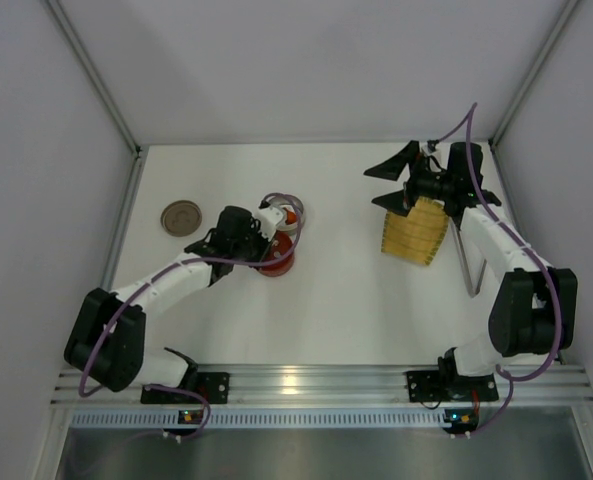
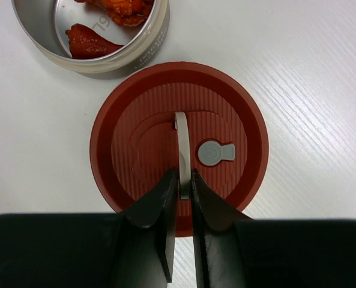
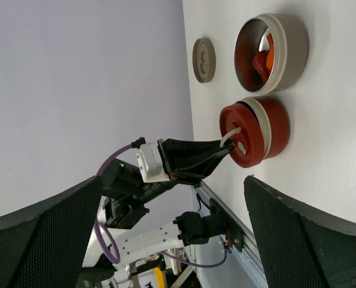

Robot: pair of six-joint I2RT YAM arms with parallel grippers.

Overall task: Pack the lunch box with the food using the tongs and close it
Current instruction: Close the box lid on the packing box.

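- Tongs (image 1: 465, 262) lie flat on the white table (image 1: 346, 300) at the far right. They are just beside the right edge of the yellow woven tray (image 1: 413, 235) and partly under the right arm.
- Neither gripper touches the tongs. At this size I cannot tell whether their two thin arms are spread or pressed together.
- Right gripper (image 1: 374, 188) hovers over the far end of the tray, its jaws spread as wide as they go, with nothing between them.
- Left gripper (image 2: 182, 180) sits low over the red lid (image 2: 135, 120), which is seated on a round red tin (image 3: 277, 129) near the middle of the table.
- Its fingers (image 2: 156, 204) stand nearly together on either side of the pale loop handle (image 2: 181, 129) at the lid's centre. The handle runs through the narrow gap, but I cannot tell whether the pads press on it or only flank it.
- Grey plug (image 2: 214, 153) sits in the lid just to the right of the handle in the left wrist view.
- Food (image 2: 87, 42), seen as orange-red pieces, lies inside the open round metal tin (image 2: 146, 51).
- That tin stands just beyond the red tin and close beside it. Whether the two touch I cannot tell.
- Round taupe lid (image 1: 181, 217) lies flat on the table, to the left of both tins and apart from them.
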